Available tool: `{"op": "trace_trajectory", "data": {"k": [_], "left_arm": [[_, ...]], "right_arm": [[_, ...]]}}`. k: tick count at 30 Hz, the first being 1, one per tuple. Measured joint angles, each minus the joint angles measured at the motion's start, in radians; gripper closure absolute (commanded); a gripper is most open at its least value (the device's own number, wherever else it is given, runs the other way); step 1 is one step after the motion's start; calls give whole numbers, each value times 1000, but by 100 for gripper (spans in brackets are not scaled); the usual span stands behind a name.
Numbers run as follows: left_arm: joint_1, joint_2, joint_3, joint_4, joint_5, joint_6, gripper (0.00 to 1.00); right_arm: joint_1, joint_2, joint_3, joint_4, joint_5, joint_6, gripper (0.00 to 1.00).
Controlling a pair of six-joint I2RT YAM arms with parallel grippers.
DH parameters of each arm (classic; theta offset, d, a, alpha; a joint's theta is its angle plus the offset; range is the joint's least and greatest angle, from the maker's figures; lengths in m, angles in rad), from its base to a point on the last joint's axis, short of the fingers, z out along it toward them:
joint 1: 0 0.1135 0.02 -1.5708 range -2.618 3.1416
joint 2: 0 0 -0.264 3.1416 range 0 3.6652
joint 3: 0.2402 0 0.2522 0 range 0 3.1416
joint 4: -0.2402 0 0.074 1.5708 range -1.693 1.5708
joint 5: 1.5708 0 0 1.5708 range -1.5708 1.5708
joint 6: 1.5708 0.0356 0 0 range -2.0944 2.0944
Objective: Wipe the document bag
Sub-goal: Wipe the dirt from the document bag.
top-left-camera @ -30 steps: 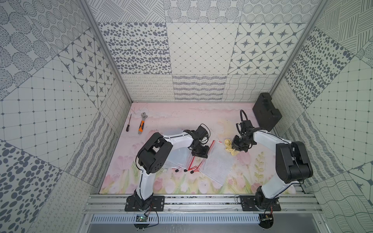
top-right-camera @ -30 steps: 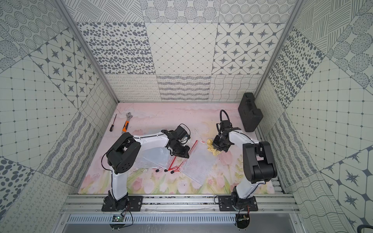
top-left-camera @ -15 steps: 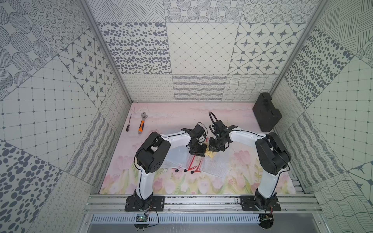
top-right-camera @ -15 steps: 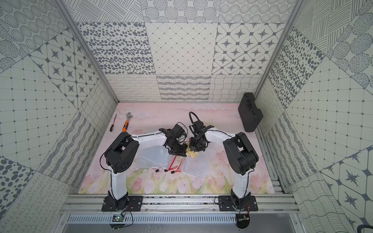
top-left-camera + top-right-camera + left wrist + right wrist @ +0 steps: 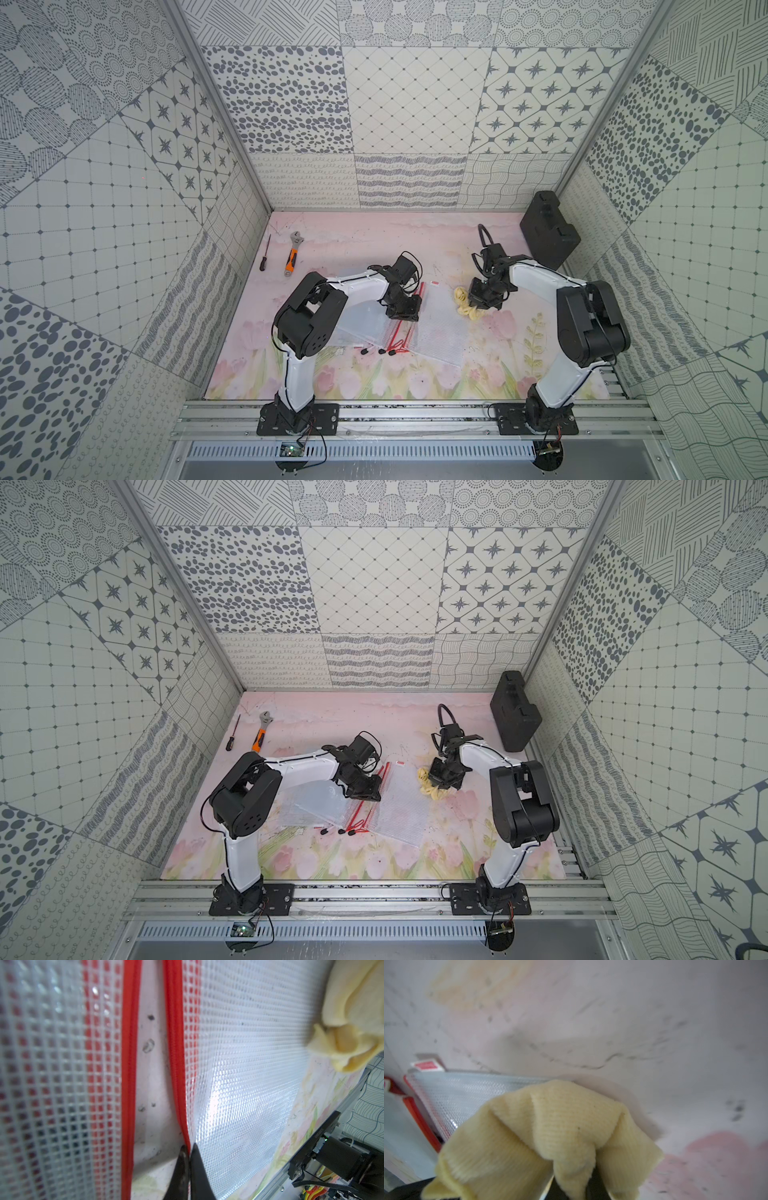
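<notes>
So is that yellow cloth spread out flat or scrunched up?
Scrunched up. The yellow cloth sits bunched in thick folds, pinched by the right gripper, not laid flat.

Nothing legible: the red tag [image 5: 426, 1065] on the document bag [image 5: 471, 1093] is blurred, and the lettering on the black base plate [image 5: 316, 1136] is too small.

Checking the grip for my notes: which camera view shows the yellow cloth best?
The right wrist view: the cloth fills the frame, bunched and pinched in the right tool. Both top views show it only as a small yellow lump by the document bag's edge; the left wrist view catches just one corner.
</notes>
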Motion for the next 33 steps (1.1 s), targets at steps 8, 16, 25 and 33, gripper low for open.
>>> {"op": "trace_trajectory", "data": {"k": [8,16,25,33], "left_arm": [[0,16,27,-14,4,-18,100],[0,16,29,-13,-6,-16,100],[0,16,29,-13,-7,-25,100],[0,16,32,-20,-8,-43,100]], "right_arm": [[241,99,58,120,-88,85,100],[-111,-77,-169,152,-147,36,100],[34,-66,-92,48,-61,39,100],[210,66,-10,167,-159,89,100]]}}
